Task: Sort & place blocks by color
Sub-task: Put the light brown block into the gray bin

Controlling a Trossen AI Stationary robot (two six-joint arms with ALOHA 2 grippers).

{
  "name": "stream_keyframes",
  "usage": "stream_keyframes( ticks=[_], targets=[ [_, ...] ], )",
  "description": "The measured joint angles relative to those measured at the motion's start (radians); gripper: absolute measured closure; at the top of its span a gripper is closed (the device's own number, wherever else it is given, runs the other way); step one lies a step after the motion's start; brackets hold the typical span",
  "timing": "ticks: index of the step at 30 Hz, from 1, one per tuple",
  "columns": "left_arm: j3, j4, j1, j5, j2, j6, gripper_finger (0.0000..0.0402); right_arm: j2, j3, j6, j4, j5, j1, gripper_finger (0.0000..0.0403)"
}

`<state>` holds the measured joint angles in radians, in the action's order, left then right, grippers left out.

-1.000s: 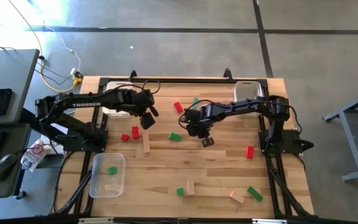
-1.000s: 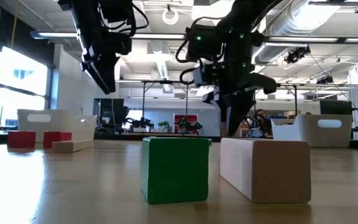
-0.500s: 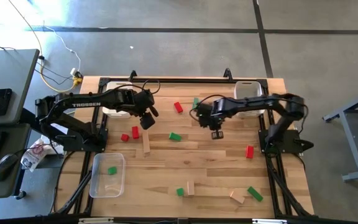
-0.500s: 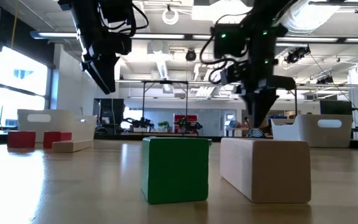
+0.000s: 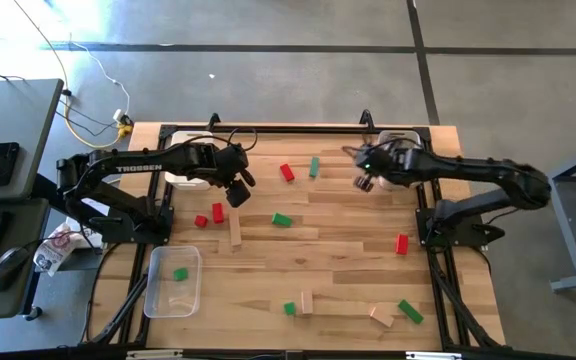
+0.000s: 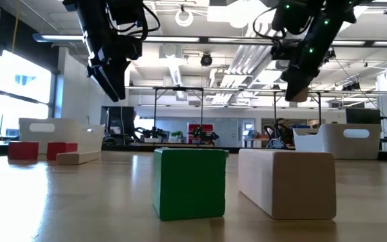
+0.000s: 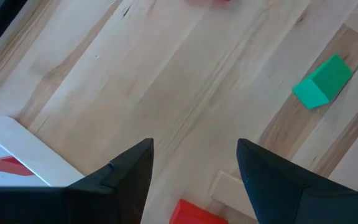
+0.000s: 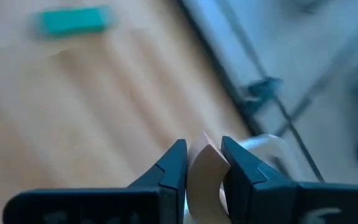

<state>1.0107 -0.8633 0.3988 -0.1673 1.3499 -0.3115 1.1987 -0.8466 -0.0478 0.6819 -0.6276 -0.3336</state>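
Red, green and light wood blocks lie scattered flat on the wooden table. My right gripper hangs above the table's far right, beside a white tray, shut on a light wood block. My left gripper hovers open above the table's left middle and holds nothing. Below it lie a red block, a wood block and, farther off, a green block. A red block and a green block lie between the two grippers. My right gripper pinches the light wood block between its two fingers; the block's end sticks out past the fingertips. The fingers slant down from the table's right side. The block is lifted clear of the table, as the low view shows.
A clear tray at the near left holds one green block. A second white tray lies under my left arm. Near the front edge lie green blocks and wood blocks. A red block lies at the right.
My right gripper has risen from the table's middle and swung toward the far right, up to the white tray, turning its wrist on the way. It has stayed shut on the wood block, which is now well clear of the table.
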Motion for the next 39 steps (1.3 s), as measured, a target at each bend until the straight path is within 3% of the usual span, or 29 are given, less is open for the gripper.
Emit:
stream_keyframes(
  ticks=[5,10,13,24,31,39],
  targets=[
    [0.0,0.0,0.0,0.0,0.0,0.0,0.0183,-0.052,0.029,-0.119,-0.016,-0.14,-0.087,0.0353],
    [0.0,0.001,0.0,-0.003,0.0,0.0,0.0184,-0.04,0.032,-0.222,-0.015,-0.154,-0.187,0.0352],
    [0.0,0.0,0.0,-0.009,0.0,0.0,0.0183,-0.021,0.032,-0.241,-0.014,-0.124,-0.243,0.0352],
    [0.0,0.0,0.0,-0.01,0.0,-0.055,0.0185,0.126,0.032,-0.265,-0.002,0.16,-0.432,0.0351],
    [0.0,-0.002,0.0,-0.01,0.0,-0.056,0.0185,0.223,0.032,-0.222,0.0,0.2,-0.488,0.035],
    [0.0,-0.004,0.0,-0.01,0.0,-0.053,0.0186,0.244,0.032,-0.213,0.0,0.261,-0.518,0.0343]
  ],
)
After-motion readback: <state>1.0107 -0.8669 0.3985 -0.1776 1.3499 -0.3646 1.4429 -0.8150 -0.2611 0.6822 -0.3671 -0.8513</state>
